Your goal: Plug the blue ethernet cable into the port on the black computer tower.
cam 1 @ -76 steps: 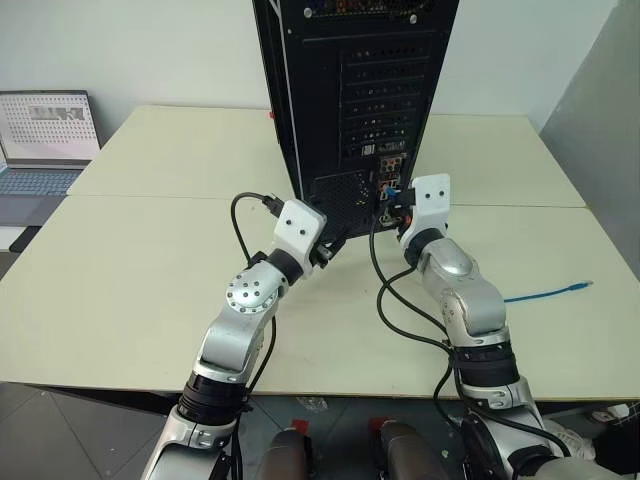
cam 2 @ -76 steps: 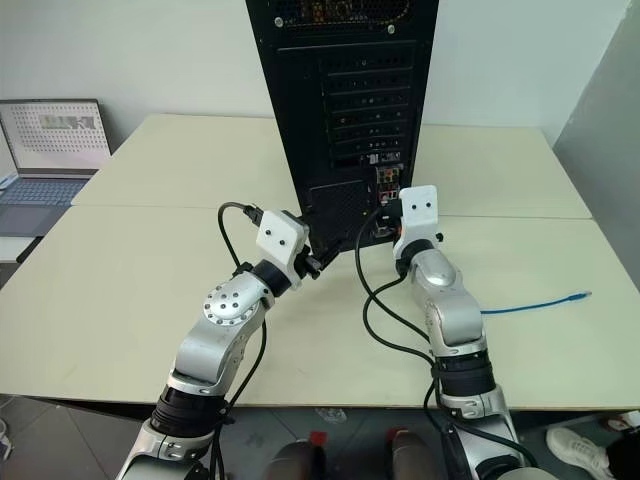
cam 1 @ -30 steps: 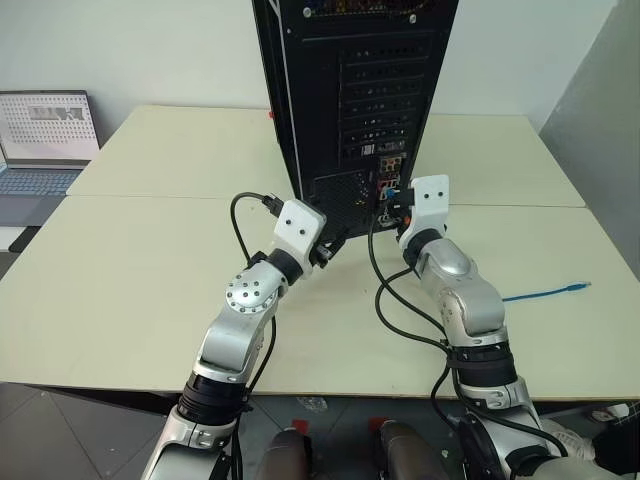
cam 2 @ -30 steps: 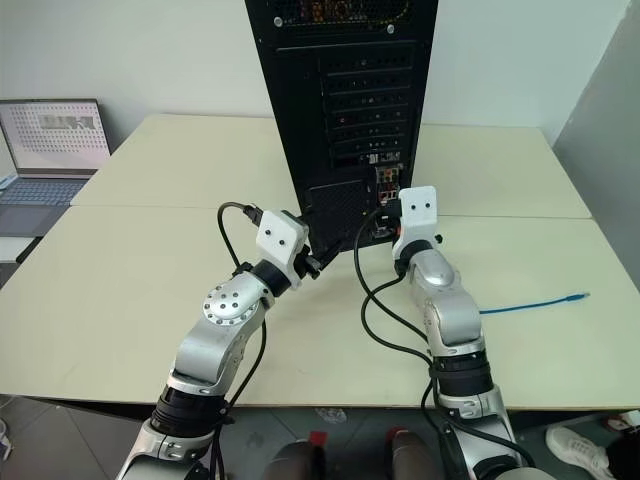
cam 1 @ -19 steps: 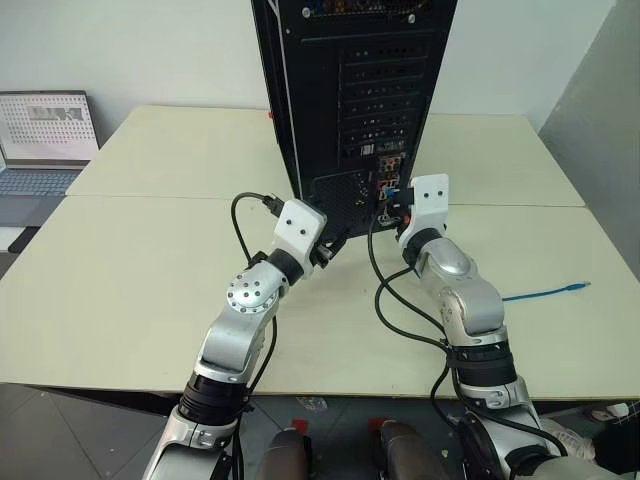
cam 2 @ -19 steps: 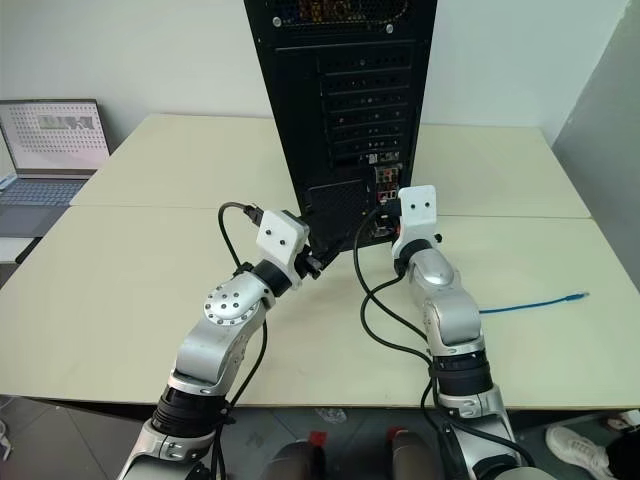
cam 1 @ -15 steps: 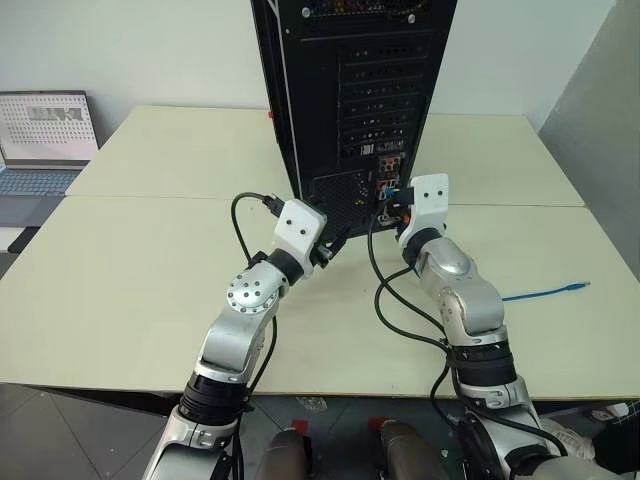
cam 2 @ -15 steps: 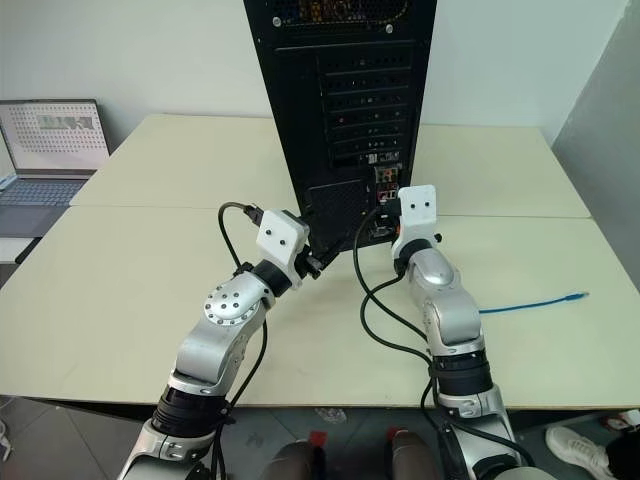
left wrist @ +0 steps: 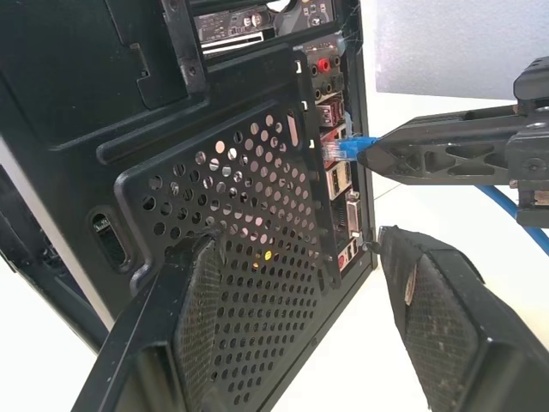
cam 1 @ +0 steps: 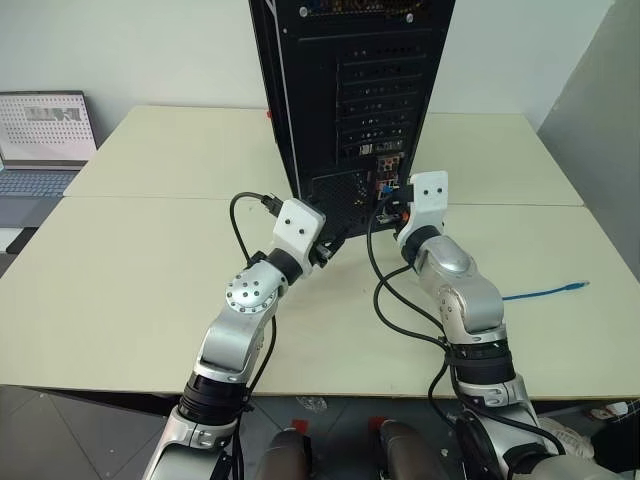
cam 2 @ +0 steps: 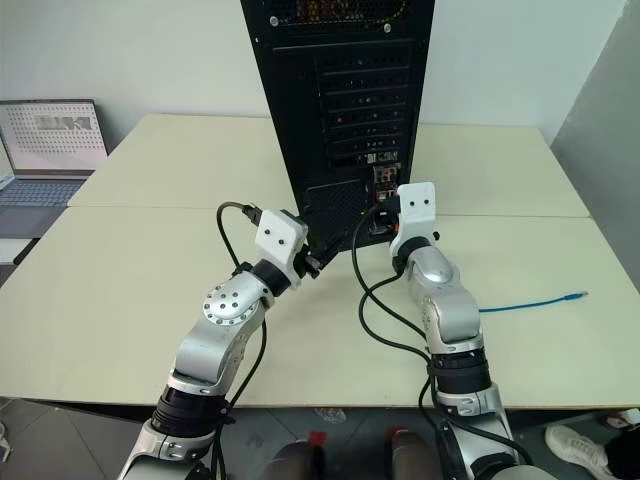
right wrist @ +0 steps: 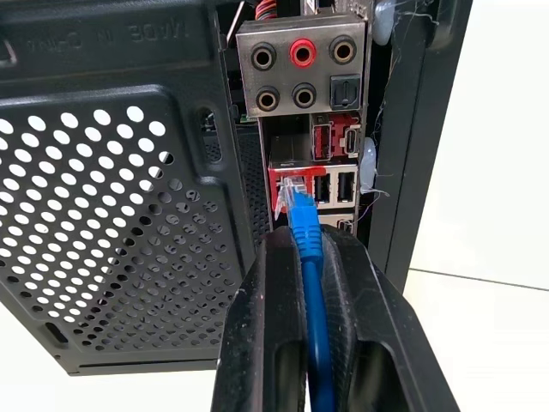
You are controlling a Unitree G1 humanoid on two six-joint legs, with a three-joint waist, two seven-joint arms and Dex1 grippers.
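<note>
The black computer tower [cam 1: 350,90] stands upright on the table with its rear face toward me. My right gripper [right wrist: 307,245] is shut on the blue ethernet cable [right wrist: 310,266] just behind its clear-blue plug [right wrist: 292,196]. The plug's tip sits at the mouth of the port [right wrist: 288,175] in the red-framed block under the audio sockets; how deep it sits I cannot tell. My left gripper [left wrist: 300,283] is open, its fingers [left wrist: 197,335] spread in front of the tower's lower mesh vent [left wrist: 240,215]. The cable's far end [cam 1: 548,292] lies on the table to the right.
A grey laptop [cam 1: 45,140] stands open at the far left, beyond the table [cam 1: 150,270]. Black arm cables [cam 1: 385,300] loop over the tabletop between my two arms.
</note>
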